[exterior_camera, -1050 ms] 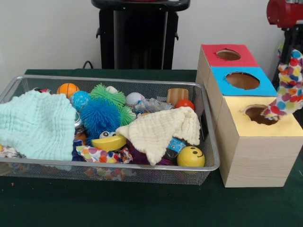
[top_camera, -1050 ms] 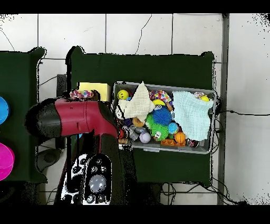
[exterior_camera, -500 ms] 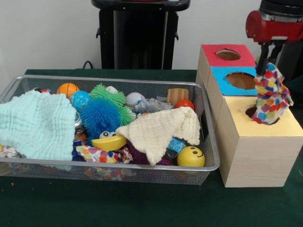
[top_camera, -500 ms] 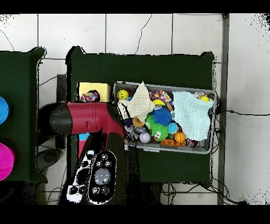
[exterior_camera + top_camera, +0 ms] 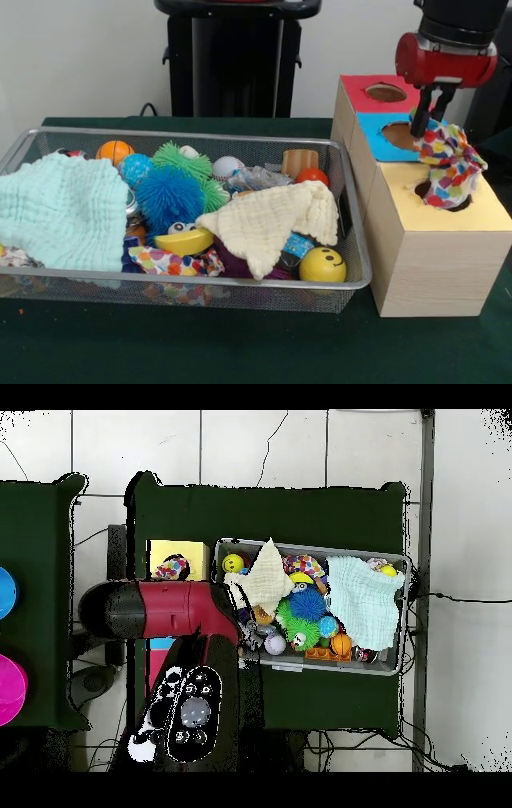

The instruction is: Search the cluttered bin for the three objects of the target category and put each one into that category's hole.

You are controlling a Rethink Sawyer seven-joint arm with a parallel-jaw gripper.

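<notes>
One multicoloured spotted cloth (image 5: 446, 164) hangs bunched over the hole in the yellow top (image 5: 448, 210) of the sorting box, its lower folds sagging into the opening. I see my gripper (image 5: 429, 120) just above it, jaws pointing down at the cloth's upper corner; they pinch the fabric. Behind the yellow section lie the blue top (image 5: 410, 136) and the red top (image 5: 384, 94), each with its own hole. Left of the box, the wire bin (image 5: 240, 284) rests on the green counter (image 5: 240, 344), crowded: a mint cloth (image 5: 60, 212) covers its left end, a cream cloth (image 5: 268, 220) drapes across the right part, and a blue spiky ball (image 5: 168, 196), a green spiky ball (image 5: 184, 160), an orange ball (image 5: 114, 150) and a yellow smiley ball (image 5: 322, 265) lie around them. From overhead, the red arm (image 5: 165, 609) hides most of the box beside the bin.
</notes>
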